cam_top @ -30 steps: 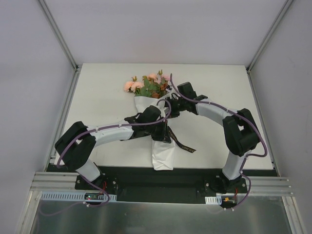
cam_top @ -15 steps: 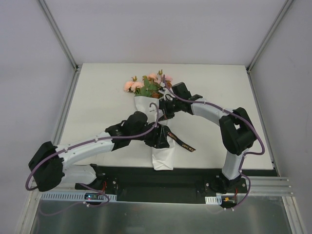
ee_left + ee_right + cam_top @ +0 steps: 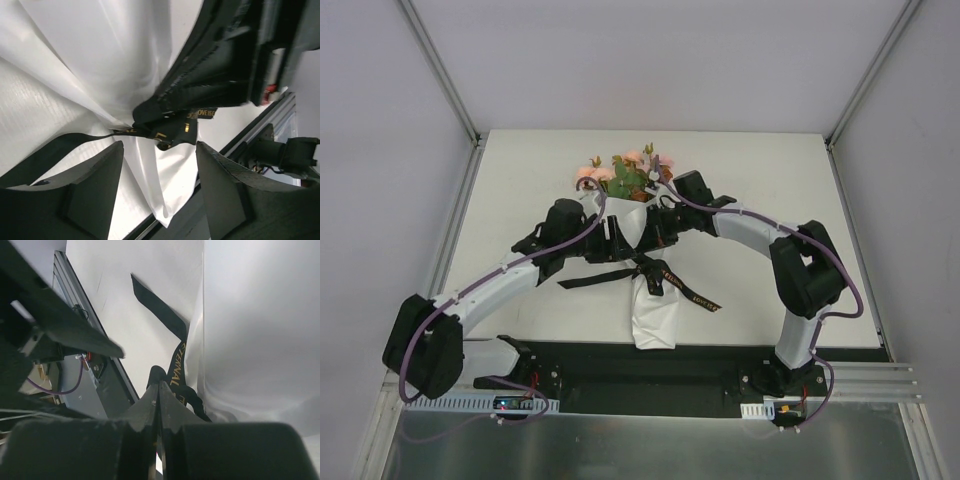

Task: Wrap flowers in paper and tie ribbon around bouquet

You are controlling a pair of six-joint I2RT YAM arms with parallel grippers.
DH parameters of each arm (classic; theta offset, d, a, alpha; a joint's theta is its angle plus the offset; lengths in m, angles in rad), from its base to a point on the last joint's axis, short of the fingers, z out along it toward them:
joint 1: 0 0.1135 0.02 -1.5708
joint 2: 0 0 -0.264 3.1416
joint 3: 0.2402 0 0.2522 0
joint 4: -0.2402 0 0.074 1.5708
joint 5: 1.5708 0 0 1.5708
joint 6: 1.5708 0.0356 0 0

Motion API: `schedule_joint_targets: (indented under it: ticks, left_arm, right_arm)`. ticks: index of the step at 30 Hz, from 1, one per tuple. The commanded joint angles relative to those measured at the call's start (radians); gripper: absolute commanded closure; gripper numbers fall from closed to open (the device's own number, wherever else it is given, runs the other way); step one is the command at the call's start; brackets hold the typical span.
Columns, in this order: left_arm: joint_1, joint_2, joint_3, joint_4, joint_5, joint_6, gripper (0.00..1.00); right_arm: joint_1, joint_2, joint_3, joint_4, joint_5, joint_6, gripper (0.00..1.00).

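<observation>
Bouquet position: The bouquet (image 3: 628, 222) lay mid-table (image 3: 520, 180), blooms toward the far edge and the cone's tail toward your arm bases.
Flowers: The flowers (image 3: 625, 172) were a small pink, peach and rust cluster with green leaves, poking out of the cone's wide mouth.
Paper: The paper (image 3: 655, 315) was white, thin and slightly see-through, and fell in soft folds that narrowed at the waist.
Ribbon: The ribbon (image 3: 692, 294) was narrow black satin with gold lettering. It was cinched at the waist, with one tail lying flat to each side.
Left gripper: Your left gripper (image 3: 160, 192) stood spread and held nothing, hovering just beside the knot.
Right gripper: Your right gripper (image 3: 159, 395) was pressed together with its tips at the knot. You could not tell whether it pinched any ribbon.
Handling: The whole bundle looked very light and likely to slide if you tugged it. The paper would probably crease or tear, and the satin would likely slip.
Where to hold: You would do best to take the ribbon by a tail, near the knot, and to steady the bouquet at its gathered waist, not at the blooms.
</observation>
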Motion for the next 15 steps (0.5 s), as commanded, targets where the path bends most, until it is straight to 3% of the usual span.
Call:
schedule_joint_targets:
  ticks: [1, 3, 8, 15]
  left_arm:
    - [0.002, 0.077, 0.026, 0.105, 0.045, 0.017, 0.38]
    - [0.002, 0.115, 0.021, 0.142, 0.074, 0.026, 0.27]
    - [0.005, 0.204, 0.057, 0.166, 0.089, 0.051, 0.28]
    - [0.022, 0.262, 0.09, 0.166, 0.163, 0.066, 0.62]
  right_arm:
    - [-0.001, -0.064, -0.029, 0.073, -0.046, 0.057, 0.97]
    - [0.001, -0.063, -0.037, 0.102, -0.063, 0.074, 0.97]
    - [0.002, -0.075, -0.057, 0.124, -0.08, 0.089, 0.98]
    - [0.002, -0.075, -0.069, 0.147, -0.08, 0.118, 0.98]
